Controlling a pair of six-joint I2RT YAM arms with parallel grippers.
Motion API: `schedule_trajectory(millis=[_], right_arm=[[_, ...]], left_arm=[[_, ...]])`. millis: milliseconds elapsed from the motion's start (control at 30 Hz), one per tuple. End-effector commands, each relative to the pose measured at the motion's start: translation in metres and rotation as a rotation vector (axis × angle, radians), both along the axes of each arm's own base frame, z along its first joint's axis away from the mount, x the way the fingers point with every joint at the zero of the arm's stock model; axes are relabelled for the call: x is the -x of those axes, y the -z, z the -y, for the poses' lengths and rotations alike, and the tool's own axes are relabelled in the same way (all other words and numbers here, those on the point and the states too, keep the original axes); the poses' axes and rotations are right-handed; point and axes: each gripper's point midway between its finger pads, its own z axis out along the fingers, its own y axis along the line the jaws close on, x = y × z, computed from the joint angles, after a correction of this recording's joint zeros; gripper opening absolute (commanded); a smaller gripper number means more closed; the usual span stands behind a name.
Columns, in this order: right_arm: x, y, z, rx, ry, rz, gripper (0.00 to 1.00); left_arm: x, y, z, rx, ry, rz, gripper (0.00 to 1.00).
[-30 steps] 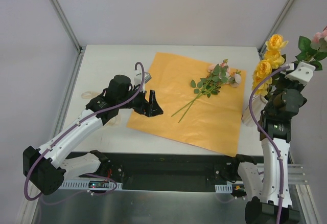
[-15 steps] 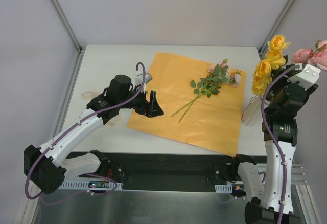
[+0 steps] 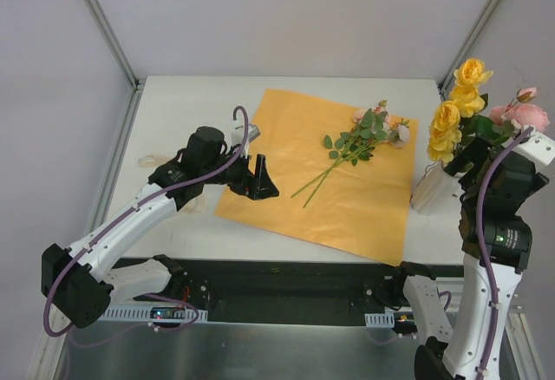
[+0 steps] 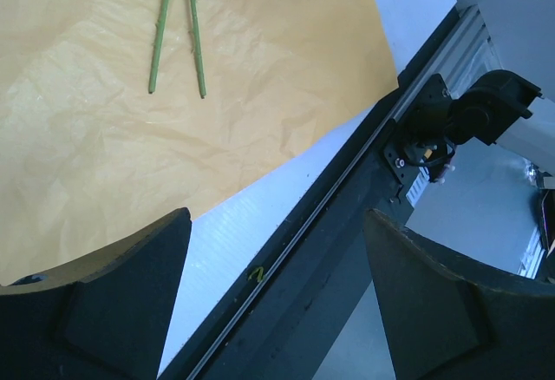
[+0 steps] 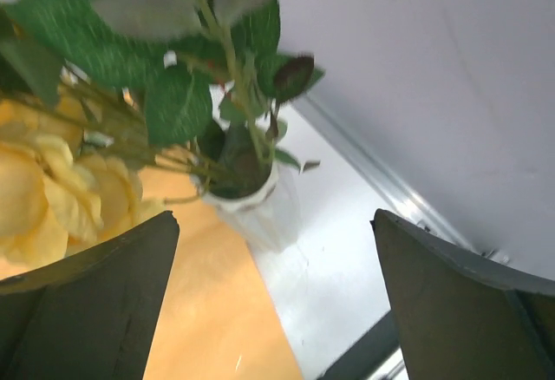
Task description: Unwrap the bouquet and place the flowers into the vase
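My right pincer (image 5: 273, 217) stands wide open and empty at the right of the bench (image 3: 191, 111). The vase (image 3: 431, 191) is just ahead, with roses (image 3: 451, 120) seated in it. I should withdraw straight, clear of the leaves, then fetch the loose stems (image 3: 347, 150) on the orange sheet (image 3: 286, 128) to the left.

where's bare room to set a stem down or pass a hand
Bare table at far left, between the orange sheet, the back edge and the left gripper. The sheet's near half, below the loose flowers, is free too. Crowded at right: vase, its roses, and the open right gripper.
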Motion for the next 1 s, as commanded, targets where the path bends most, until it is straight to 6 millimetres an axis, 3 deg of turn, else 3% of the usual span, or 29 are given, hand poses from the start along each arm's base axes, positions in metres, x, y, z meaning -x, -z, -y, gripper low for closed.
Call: schedule_trajectory(millis=[0,233,300,333,367,433,500,667,733,767,800,833,867,900,967], right_arm=[[0.033,0.031,-0.027,-0.179,-0.029,-0.104,0.97],[0.063,0.042,-0.080,-0.267,-0.284,-0.008,0.97],[0.060,0.056,-0.096,-0.305,-0.372,-0.006,0.97],[0.060,0.057,-0.127,-0.353,-0.551,0.010,0.97],[0.055,0.073,-0.143,-0.400,-0.642,-0.023,0.97],[0.055,0.073,-0.184,-0.504,-0.882,-0.020,0.97],[0.053,0.086,-0.199,-0.564,-0.972,-0.056,0.97],[0.045,0.118,-0.204,-0.631,-1.001,-0.251,0.98],[0.037,0.124,-0.203,-0.670,-0.973,-0.335,0.98],[0.034,0.125,-0.201,-0.653,-0.980,-0.353,0.98],[0.030,0.126,-0.198,-0.644,-0.959,-0.360,0.98],[0.025,0.125,-0.197,-0.642,-0.950,-0.363,0.98],[0.021,0.123,-0.195,-0.632,-0.945,-0.353,0.98],[0.018,0.122,-0.194,-0.624,-0.937,-0.346,0.98],[0.014,0.121,-0.193,-0.612,-0.939,-0.332,0.97]], left_arm=[[-0.005,-0.007,0.004,0.027,0.008,0.013,0.80],[-0.012,0.012,0.004,-0.016,-0.017,-0.021,0.79],[-0.015,0.015,0.005,-0.024,-0.022,-0.032,0.77],[-0.018,0.020,0.007,-0.034,-0.024,-0.051,0.77],[-0.021,0.019,0.009,-0.030,-0.026,-0.059,0.76],[-0.025,0.027,0.014,-0.041,-0.022,-0.094,0.72],[-0.033,0.034,0.022,-0.053,-0.024,-0.126,0.67],[-0.049,0.050,0.053,-0.123,-0.013,-0.126,0.52],[-0.054,0.074,0.068,-0.173,0.004,-0.162,0.47],[-0.061,0.074,0.079,-0.193,0.002,-0.132,0.45],[-0.064,0.095,0.086,-0.238,0.007,-0.155,0.45],[-0.068,0.102,0.092,-0.255,0.014,-0.157,0.44],[-0.079,0.097,0.103,-0.251,0.016,-0.129,0.44],[-0.081,0.119,0.108,-0.293,0.023,-0.161,0.43],[-0.096,0.118,0.122,-0.283,0.024,-0.154,0.43]])
